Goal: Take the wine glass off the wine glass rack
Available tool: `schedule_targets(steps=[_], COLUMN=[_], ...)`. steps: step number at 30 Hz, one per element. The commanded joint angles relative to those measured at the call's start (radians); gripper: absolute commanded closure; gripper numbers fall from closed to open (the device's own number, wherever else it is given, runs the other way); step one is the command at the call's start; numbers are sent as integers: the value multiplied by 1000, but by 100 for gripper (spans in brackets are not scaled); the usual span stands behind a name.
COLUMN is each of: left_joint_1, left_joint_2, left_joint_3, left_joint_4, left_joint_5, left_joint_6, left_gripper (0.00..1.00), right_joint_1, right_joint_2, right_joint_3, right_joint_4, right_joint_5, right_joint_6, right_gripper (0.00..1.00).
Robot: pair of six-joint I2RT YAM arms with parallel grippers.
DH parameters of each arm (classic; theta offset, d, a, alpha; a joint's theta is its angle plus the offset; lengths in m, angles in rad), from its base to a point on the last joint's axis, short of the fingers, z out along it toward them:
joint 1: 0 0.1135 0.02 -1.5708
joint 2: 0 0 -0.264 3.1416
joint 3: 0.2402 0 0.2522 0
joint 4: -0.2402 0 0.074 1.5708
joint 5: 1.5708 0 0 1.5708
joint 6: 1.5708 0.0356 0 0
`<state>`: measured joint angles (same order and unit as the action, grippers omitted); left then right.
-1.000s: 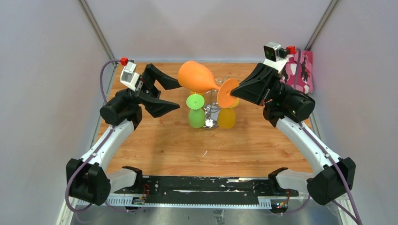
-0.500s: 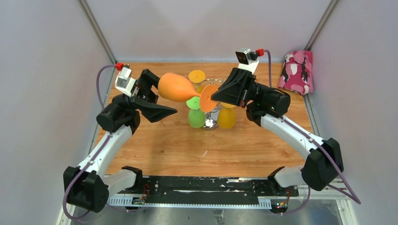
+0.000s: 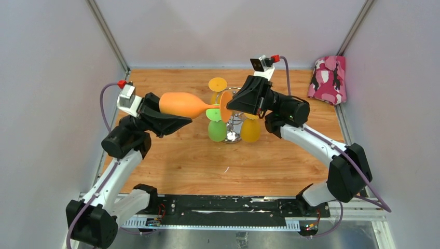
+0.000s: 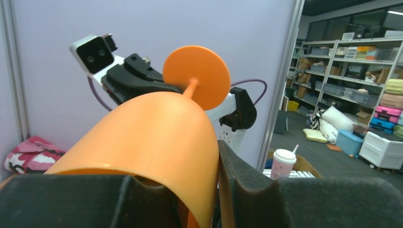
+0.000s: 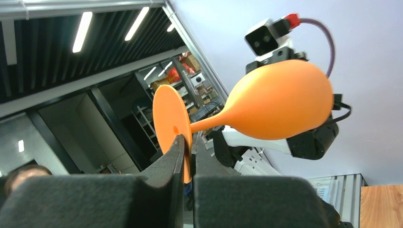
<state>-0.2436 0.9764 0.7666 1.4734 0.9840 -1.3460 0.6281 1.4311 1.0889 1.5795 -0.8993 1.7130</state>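
Note:
The orange wine glass (image 3: 181, 104) lies level in the air, left of the chrome wine glass rack (image 3: 234, 123) and off its arms. My right gripper (image 3: 228, 106) is shut on the rim of its round foot (image 5: 171, 118), pinched thin between the fingers (image 5: 176, 156). My left gripper (image 3: 176, 111) has closed on the bowl (image 4: 152, 137). One finger (image 4: 237, 171) presses the bowl's outside, and the other sits at its open mouth. The stem points from the left wrist view toward the foot (image 4: 196, 76) and the right arm behind it.
A green glass (image 3: 217, 129) and a yellow-orange glass (image 3: 250, 130) hang upside down on the rack, and a yellow foot (image 3: 218, 84) shows behind. A pink patterned cloth (image 3: 328, 78) lies at the back right. Grey walls close in the wooden table (image 3: 181, 161).
The right arm has carried the orange glass leftward, away from the rack. The left gripper, wide open a second ago, has closed onto the bowl. The right grip on the foot is unchanged.

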Motion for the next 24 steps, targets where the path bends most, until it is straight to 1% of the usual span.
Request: schedule_targets(steps=[1,6,8,9,10,12,13,15,17,19,21,24], left_joint_1=[-12,-13,-12,-13,-11,-12,-13,-13,-12,-12,-13,-11], left_joint_2=[-75,-137,-156,-169,-179,-205,-220,-264,-308,-342,-359,-369], left_joint_3=[-11,-27,-23,-20,-17,-5,2,26,61,95,127,168], left_joint_4=[4,-174,-251,-301,-324,-415,-458,-603,-776,-910,-986,-1073], left_joint_5=[-13,-44,-56,-64,-72,-88,-96,-124,-160,-197,-227,-269], left_joint_6=[20,132,174,198,218,258,288,379,493,577,614,648], left_gripper=[79,99,100,100,100,100,100,100,100,100,100,100], right_joint_1=[11,29,30,30,29,29,30,29,30,30,29,23], right_joint_2=[75,111,116,117,116,107,102,92,81,69,53,29], right_joint_3=[5,14,14,13,13,10,10,12,14,11,3,-11], right_joint_4=[15,16,15,12,11,7,1,-9,-15,-28,-38,-49], right_joint_5=[-3,-4,-3,-3,-3,-3,-4,-10,-18,-22,-22,-18], right_joint_6=[-47,-47,-55,-61,-67,-81,-87,-94,-96,-98,-105,-111], right_gripper=[100,100,100,96,87,63,54,40,38,35,31,31])
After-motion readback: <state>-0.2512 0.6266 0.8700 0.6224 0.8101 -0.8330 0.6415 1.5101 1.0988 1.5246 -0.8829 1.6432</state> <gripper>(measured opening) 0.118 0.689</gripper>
